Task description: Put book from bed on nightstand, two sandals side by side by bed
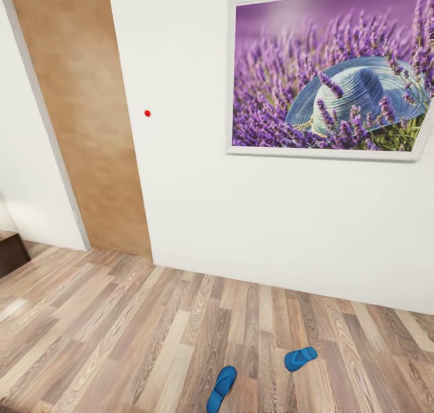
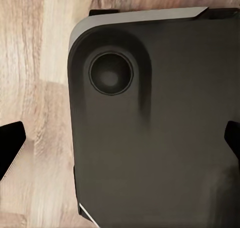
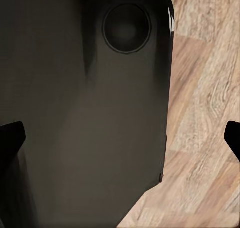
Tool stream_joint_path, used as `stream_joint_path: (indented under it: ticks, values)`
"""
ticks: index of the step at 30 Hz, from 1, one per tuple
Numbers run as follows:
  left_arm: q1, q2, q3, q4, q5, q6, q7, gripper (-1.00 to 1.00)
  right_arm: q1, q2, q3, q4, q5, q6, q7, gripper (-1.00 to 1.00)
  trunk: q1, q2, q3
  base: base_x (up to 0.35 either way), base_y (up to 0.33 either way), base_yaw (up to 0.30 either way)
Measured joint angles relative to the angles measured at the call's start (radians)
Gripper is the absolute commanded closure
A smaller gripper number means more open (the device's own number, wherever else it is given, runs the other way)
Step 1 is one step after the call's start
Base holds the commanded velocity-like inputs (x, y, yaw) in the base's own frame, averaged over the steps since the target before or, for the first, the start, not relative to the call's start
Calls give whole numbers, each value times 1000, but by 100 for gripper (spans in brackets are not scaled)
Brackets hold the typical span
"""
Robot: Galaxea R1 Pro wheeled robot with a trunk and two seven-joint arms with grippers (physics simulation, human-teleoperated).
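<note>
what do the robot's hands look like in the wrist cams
Little of them shows. In each wrist view, two plain black fingertips with angled ends poke in from opposite edges: the two fingers of that hand. No cables or markings are visible. Beneath each lies a dark, rounded robot body panel with a circular recess.

Two blue sandals lie on the wood floor (image 1: 120,334), one (image 1: 221,388) at its near edge and the other (image 1: 300,357) just beside it, while the wall (image 1: 199,178) carries one framed picture (image 1: 330,69), one red dot (image 1: 147,113) and one brown door (image 1: 81,111).
</note>
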Motion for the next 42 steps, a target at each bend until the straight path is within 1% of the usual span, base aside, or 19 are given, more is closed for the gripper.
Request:
stream_joint_path:
  ticks: [18,23,42]
  values:
    - [0,-1,0,0,0,0,0,-100,0,0,0,0,0,0,0,-100,0,0,0,0,0,-290]
    - [0,-1,-1,0,0,-1,0,-100,0,0,0,0,0,0,0,-100,0,0,0,92,0,-237]
    - [0,-1,0,-1,0,-1,0,-100,0,0,0,0,1,0,0,-100,-1,0,0,307,0,-24]
